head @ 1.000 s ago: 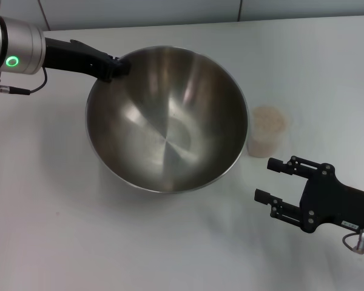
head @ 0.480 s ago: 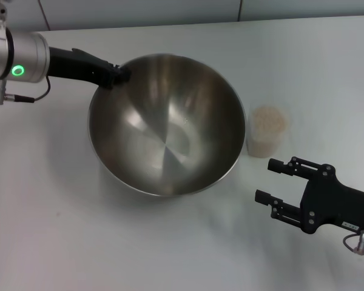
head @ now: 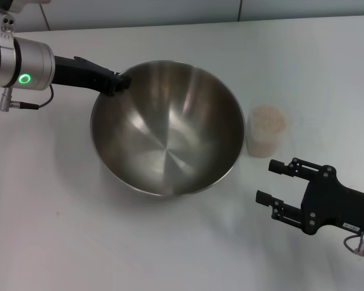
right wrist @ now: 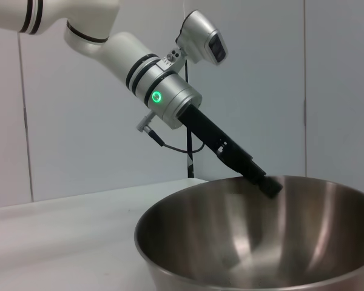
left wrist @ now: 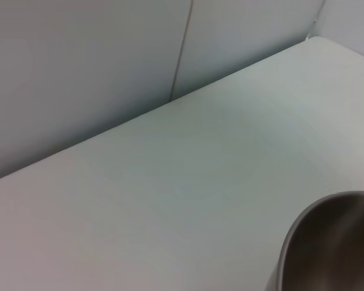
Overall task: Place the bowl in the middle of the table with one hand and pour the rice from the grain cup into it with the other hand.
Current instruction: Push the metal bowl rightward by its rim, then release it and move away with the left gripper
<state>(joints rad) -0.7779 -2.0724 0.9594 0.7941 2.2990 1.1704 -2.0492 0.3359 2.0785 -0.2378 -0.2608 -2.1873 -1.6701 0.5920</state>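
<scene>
The large steel bowl (head: 167, 130) is at the middle of the white table (head: 60, 230), empty inside and tilted a little. My left gripper (head: 118, 83) is shut on the bowl's far-left rim; it also shows in the right wrist view (right wrist: 269, 185) clamped on the bowl (right wrist: 255, 242). The bowl's edge (left wrist: 327, 242) shows in the left wrist view. The clear grain cup (head: 266, 134) stands upright just right of the bowl, filled with rice (head: 269, 118). My right gripper (head: 265, 180) is open and empty, near the table's front right, in front of the cup and apart from it.
A grey panelled wall (head: 170, 11) runs along the table's far edge. Bare tabletop lies left of and in front of the bowl.
My left arm has shifted slightly right and down, and the bowl has come lower and more level with it. The cup and my right gripper have not moved.
</scene>
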